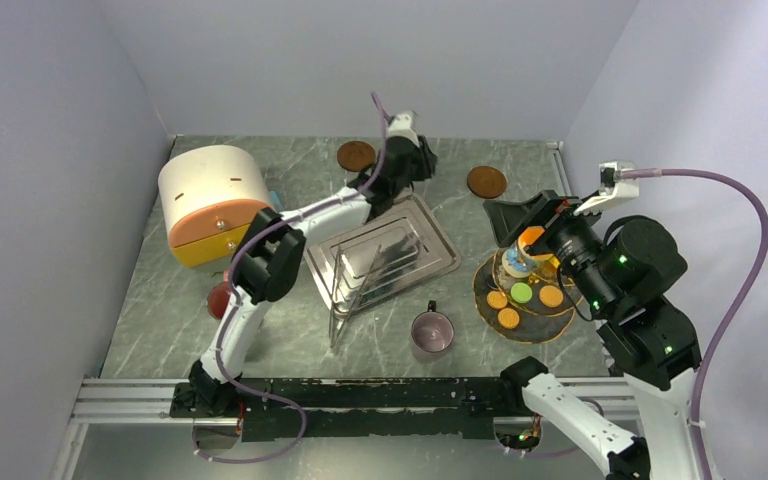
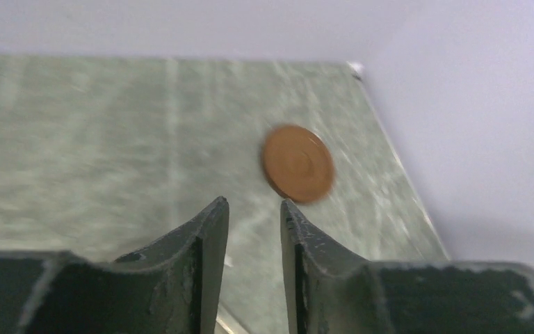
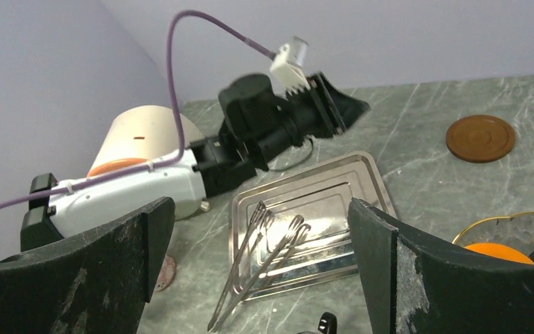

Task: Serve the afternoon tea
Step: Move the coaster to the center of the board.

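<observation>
Left gripper (image 1: 418, 150) is out at the far side of the table (image 1: 160, 330), close under the far wall (image 1: 360, 60). Its fingers (image 2: 205, 236) stand a narrow gap apart with nothing between them. The wrist view is smeared, so I judge the arm is moving. A brown disc (image 2: 297, 163) lies flat ahead of the tips, not touching them. A second brown disc (image 1: 356, 155) sits on the gripper's other side.

Right gripper (image 3: 257, 205) is spread wide and holds nothing, poised by the far rim of the gold-edged plate (image 1: 478, 283).

Task things: the treats (image 1: 521, 293), one green and several orange, lie on that plate at the right. One orange piece (image 1: 532, 238) sits higher, on something I cannot identify, half under the right wrist. The mug (image 1: 431, 332) stands upright near the front edge, between the steel tray (image 1: 447, 245) and the plate, touching neither.

Risks, as I judge them:
- The left gap looks too narrow to span the disc. A low pass would shove it toward the right wall (image 2: 473, 104) instead of lifting it.
- The right jaws are wide, so a careless descent could sweep the raised orange piece or scatter the flat treats.
- The left forearm crosses above the tray's corner — a low retreat could snag the tongs (image 1: 345, 290) propped there.
- The mug sits close to both arms' bases, and a swinging elbow could tip it.

Room: walls shut in three sides, and the far strip is tight. The best open ground is front-left, between the mug and the red-lidded jar (image 1: 218, 298) — the lane between tray and plate is narrow.
</observation>
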Robot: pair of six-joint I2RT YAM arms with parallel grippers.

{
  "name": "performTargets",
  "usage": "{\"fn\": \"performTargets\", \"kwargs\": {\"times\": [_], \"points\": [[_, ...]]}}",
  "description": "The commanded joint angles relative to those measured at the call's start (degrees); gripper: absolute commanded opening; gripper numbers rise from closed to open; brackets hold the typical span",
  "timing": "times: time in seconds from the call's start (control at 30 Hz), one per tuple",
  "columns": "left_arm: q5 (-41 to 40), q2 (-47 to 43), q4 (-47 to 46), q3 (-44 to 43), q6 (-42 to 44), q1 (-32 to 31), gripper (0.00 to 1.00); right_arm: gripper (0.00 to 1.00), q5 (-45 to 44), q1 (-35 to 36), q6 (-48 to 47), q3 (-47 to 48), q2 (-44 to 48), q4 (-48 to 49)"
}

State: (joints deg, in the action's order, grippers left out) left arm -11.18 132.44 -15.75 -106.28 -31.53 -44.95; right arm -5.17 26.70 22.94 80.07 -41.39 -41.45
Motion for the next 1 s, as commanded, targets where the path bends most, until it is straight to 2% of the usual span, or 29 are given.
{"fn": "performTargets", "kwargs": {"times": [0.0, 0.13, 0.2, 0.33, 0.57, 0.7, 0.87, 0.97], "points": [[-6.9, 1.0, 13.2, -2.6, 4.2, 6.6, 0.35, 1.0, 1.9, -0.1, 0.4, -0.6, 1.3, 1.5], [-7.2, 3.6, 17.5, -5.4, 6.4, 10.5, 0.24, 1.0, 2.9, -0.1, 1.0, -1.3, 1.4, 2.5], [-7.7, 4.2, 16.9, -5.3, 7.1, 11.9, 0.16, 1.0, 3.5, 0.0, 1.1, -1.5, 1.0, 2.6], [-7.5, 5.9, 16.2, -5.2, 7.2, 14.8, 0.08, 1.0, 4.3, -0.1, 1.4, -2.1, 0.1, 2.9], [-6.4, 10.0, 10.0, -6.7, 8.2, 17.9, 0.07, 1.0, 5.0, -0.1, 1.8, -3.5, -1.4, 4.0], [-4.5, 15.2, 12.4, -13.3, 7.6, 19.1, 0.08, 1.0, 5.0, -0.1, 2.0, -3.6, -2.6, 4.6], [-2.4, 17.2, 9.1, -12.1, 5.4, 20.2, 0.09, 0.99, 4.9, -0.1, 3.1, -4.0, -3.0, 6.1], [-0.6, 19.6, 10.3, -14.4, 4.2, 20.2, 0.1, 0.99, 6.2, -0.1, 3.6, -4.1, -3.3, 6.7]]}}
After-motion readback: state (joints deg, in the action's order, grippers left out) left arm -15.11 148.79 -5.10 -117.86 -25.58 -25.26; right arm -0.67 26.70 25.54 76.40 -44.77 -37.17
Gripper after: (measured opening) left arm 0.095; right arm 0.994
